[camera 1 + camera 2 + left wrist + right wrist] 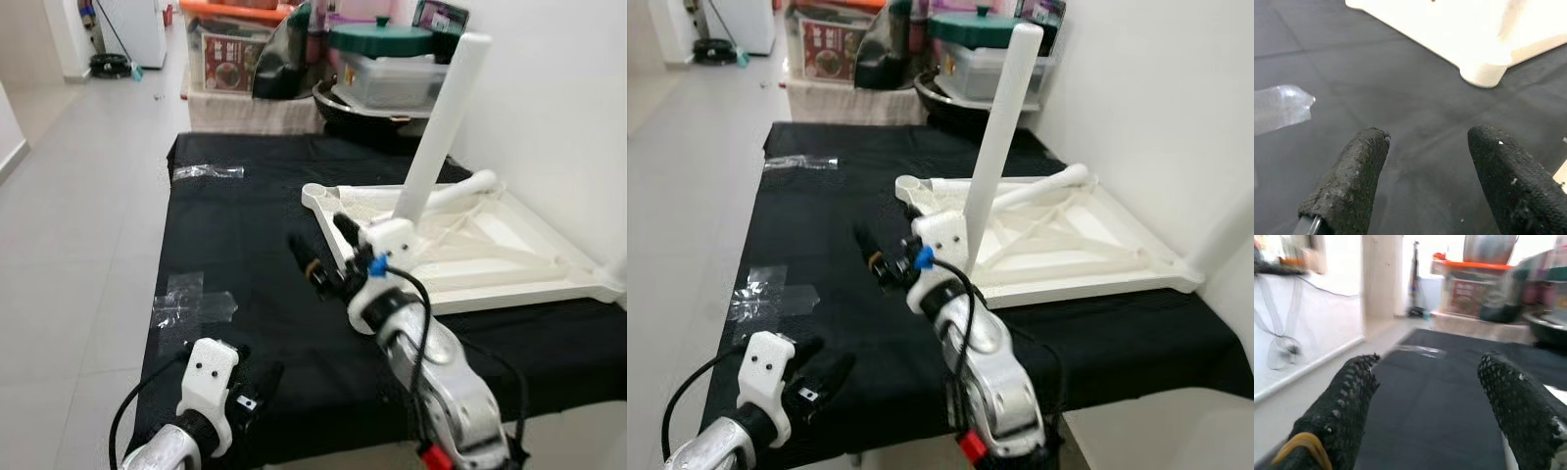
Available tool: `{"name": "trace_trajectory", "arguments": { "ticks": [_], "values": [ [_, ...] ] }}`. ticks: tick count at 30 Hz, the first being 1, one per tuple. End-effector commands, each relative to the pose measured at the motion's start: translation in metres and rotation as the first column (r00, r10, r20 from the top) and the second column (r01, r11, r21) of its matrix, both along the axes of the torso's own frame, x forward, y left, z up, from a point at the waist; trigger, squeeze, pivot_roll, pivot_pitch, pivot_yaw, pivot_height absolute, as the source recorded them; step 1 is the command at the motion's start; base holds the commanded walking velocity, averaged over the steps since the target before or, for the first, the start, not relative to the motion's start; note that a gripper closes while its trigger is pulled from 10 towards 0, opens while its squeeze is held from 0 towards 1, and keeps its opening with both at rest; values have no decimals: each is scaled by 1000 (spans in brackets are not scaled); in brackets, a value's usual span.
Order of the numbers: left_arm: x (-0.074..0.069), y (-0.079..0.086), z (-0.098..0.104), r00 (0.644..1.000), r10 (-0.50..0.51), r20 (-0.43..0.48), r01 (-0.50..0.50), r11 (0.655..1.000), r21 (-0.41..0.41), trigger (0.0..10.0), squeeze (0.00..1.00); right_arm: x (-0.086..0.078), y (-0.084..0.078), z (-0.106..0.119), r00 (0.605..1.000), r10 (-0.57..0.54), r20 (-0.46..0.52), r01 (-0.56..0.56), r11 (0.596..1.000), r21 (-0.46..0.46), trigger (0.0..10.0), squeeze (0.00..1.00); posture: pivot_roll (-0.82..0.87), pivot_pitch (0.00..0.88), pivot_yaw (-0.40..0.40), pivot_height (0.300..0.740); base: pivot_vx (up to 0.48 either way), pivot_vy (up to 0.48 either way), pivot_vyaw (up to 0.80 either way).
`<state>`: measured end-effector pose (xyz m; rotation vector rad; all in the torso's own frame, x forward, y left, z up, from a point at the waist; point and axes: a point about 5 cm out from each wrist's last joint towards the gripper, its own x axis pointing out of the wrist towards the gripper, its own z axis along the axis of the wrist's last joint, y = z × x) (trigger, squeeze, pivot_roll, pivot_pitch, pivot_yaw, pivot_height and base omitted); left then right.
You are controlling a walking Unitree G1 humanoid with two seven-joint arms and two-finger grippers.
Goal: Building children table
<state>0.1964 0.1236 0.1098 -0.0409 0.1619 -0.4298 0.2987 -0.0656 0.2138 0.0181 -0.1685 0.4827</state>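
Observation:
A white children's table top (pixel 509 257) lies upside down on the black cloth (pixel 245 225), toward the right. One white leg (pixel 443 122) stands upright from its near left corner. A second leg (pixel 460 188) lies loose across the underside. My right gripper (pixel 321 245) hovers open over the cloth just left of that corner, with nothing between its fingers (pixel 1352 391). My left gripper (pixel 253 377) is low at the near left edge of the cloth, open and empty. In the left wrist view a corner of the table top (pixel 1484 73) lies ahead of it.
Clear plastic wrappers lie on the cloth at the near left (pixel 191 304) and far left (pixel 208 172). Storage boxes, a pot and a green-lidded container (pixel 382 44) crowd the far end. A white wall (pixel 549 98) runs along the right. Tiled floor (pixel 69 196) lies to the left.

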Motion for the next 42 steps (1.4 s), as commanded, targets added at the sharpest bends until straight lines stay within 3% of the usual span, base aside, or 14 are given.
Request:
{"name": "trace_trajectory", "arguments": {
  "ticks": [1,4,7,11,13,15,17,18,21,24,27,29,34,42],
  "values": [
    [-2,-4,-1,1000,-7,-3,7,1000,-3,10000,0,8,2,-5,999,-27,-17,27,999,-27,10000,0,105,45,-134,740,0,0,0],
    [-6,-5,1,1000,-6,-2,6,1000,-8,10000,0,32,24,7,1000,2,-4,-2,999,-52,10000,0,111,57,-147,740,0,0,0],
    [-11,-8,3,1000,-14,-5,14,1000,-21,10000,0,55,45,15,997,-62,-34,59,993,-100,10000,0,108,68,-159,740,0,0,0],
    [-12,-11,4,1000,-19,-6,19,999,-28,10000,0,68,46,12,980,-183,-80,173,977,-123,10000,0,107,76,-165,740,0,0,0],
    [-13,-12,5,1000,-22,-7,22,999,-35,10000,0,78,41,6,934,-332,-135,316,941,-123,10000,0,111,81,-169,740,0,0,0],
    [-13,-12,5,1000,-22,-7,22,999,-35,10000,0,78,41,6,934,-332,-135,316,941,-123,10000,0,111,81,-169,740,0,0,0],
    [-14,-14,5,1000,-23,-11,23,999,-44,10000,0,81,32,-6,847,-493,-201,474,870,-137,10000,0,111,86,-171,740,0,0,0],
    [-14,-15,6,1000,-24,-12,24,999,-48,10000,0,82,26,-12,782,-585,-216,558,811,-177,10000,0,109,86,-171,740,0,0,0],
    [-14,-15,6,1000,-25,-13,24,998,-51,10000,0,82,22,-18,746,-623,-236,594,782,-187,10000,0,104,89,-171,740,0,0,0],
    [-14,-16,6,1000,-28,-14,27,998,-56,10000,0,77,3,-24,596,-766,-243,748,639,-179,10000,0,102,89,-170,740,0,0,0],
    [-13,-16,7,1000,-28,-14,27,998,-58,10000,0,70,-12,-21,505,-828,-243,825,546,-146,10000,0,96,88,-166,740,0,0,0],
    [-12,-16,7,1000,-27,-14,26,998,-57,10000,0,65,-20,-20,468,-852,-233,851,506,-139,10000,0,94,88,-164,740,0,0,0],
    [-11,-17,6,999,-29,-15,28,998,-56,10000,0,50,-35,-20,426,-887,-179,877,454,-161,10000,0,88,87,-160,740,0,0,0],
    [-10,-17,6,999,-41,-18,40,997,-59,10000,0,14,-68,-38,383,-915,-124,864,403,-303,10000,0,77,87,-151,740,0,0,0]
  ]
}}
